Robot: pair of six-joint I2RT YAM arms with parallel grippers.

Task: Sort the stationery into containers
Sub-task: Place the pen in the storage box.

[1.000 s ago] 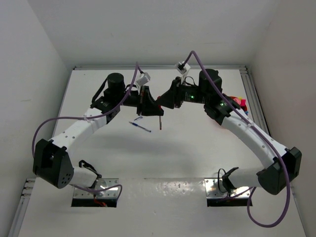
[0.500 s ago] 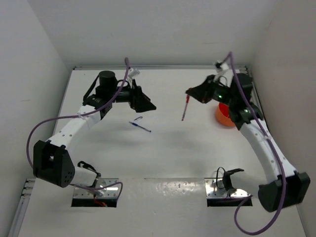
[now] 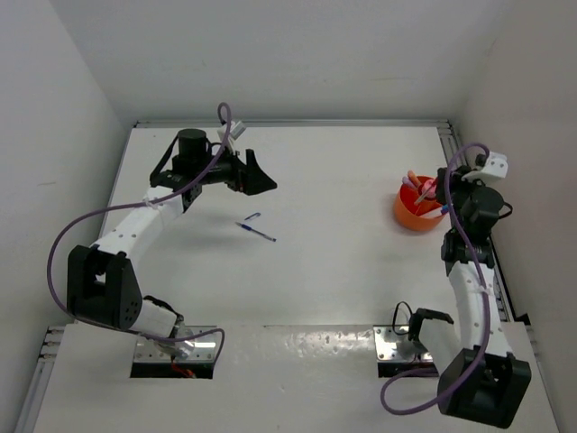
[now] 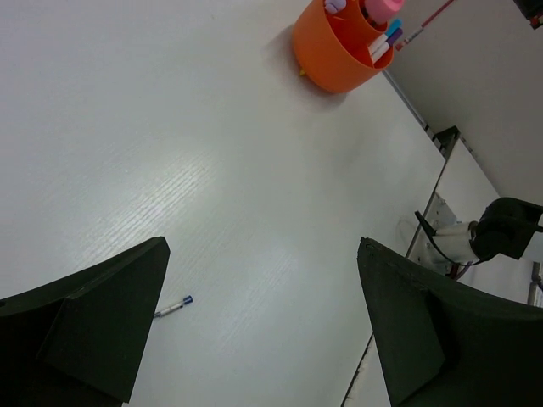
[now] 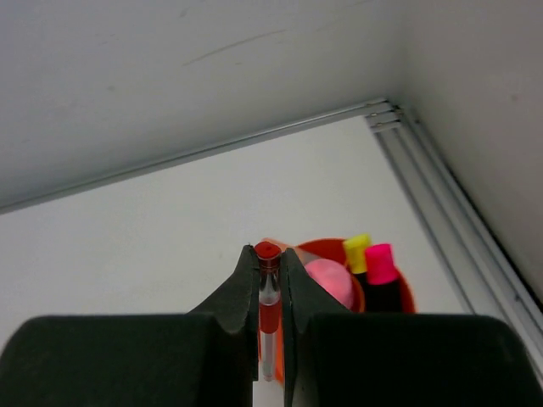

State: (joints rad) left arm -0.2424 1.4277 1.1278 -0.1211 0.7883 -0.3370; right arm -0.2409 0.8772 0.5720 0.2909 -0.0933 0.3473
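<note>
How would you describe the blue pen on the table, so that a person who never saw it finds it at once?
Start on the left half of the white table, on the near side of the left claw. A thin blue pen lies flat there. It is longer than the blue bit beside it, and every other pen is at the orange bowl, far right.

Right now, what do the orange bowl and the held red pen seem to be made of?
The orange bowl looks like moulded plastic: opaque, smooth, evenly coloured, softly shiny. The red pen is likely plastic too, its barrel partly see-through with red inside.
</note>
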